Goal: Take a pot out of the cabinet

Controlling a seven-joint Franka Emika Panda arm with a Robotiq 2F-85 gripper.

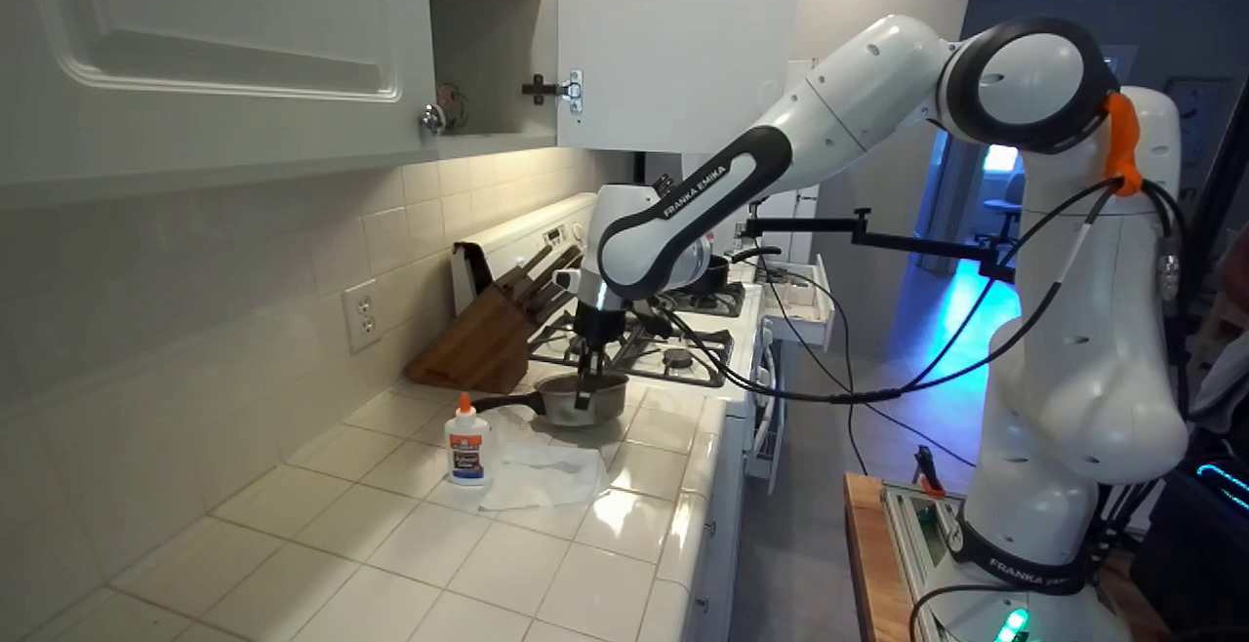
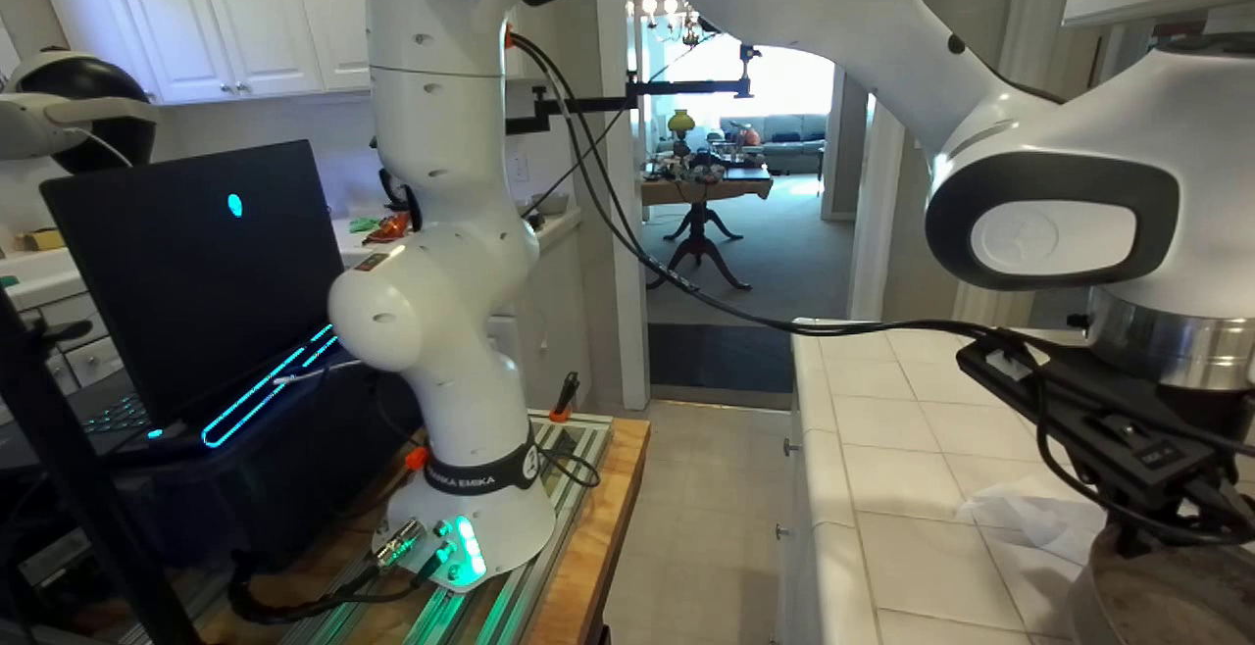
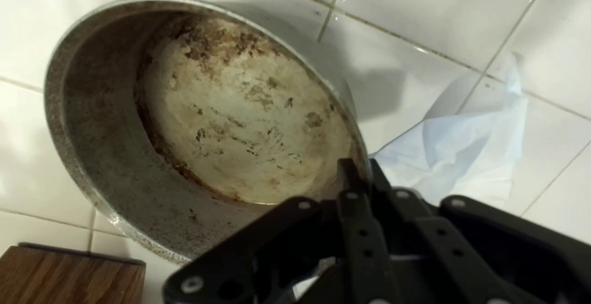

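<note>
Plainly gripping the pot [image 1: 607, 402] near the edge of the worktop [image 1: 390, 544] by the stove [image 1: 677, 359].
In an exterior view, held by the gripper [image 1: 588, 398], resting or raised impossible to tell. In an exterior view, partly visible beside a white sheet [image 2: 1039, 518]. In the wrist view, closed on the rim, with one finger [image 3: 348, 174] inside, one outside.

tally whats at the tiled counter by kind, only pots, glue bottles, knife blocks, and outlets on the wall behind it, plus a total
1 pot, grey, gripped at its rim by the claw
1 glue bottle, white with an orange cap
1 knife block, wooden
1 wall outlet
Total: 4
</note>
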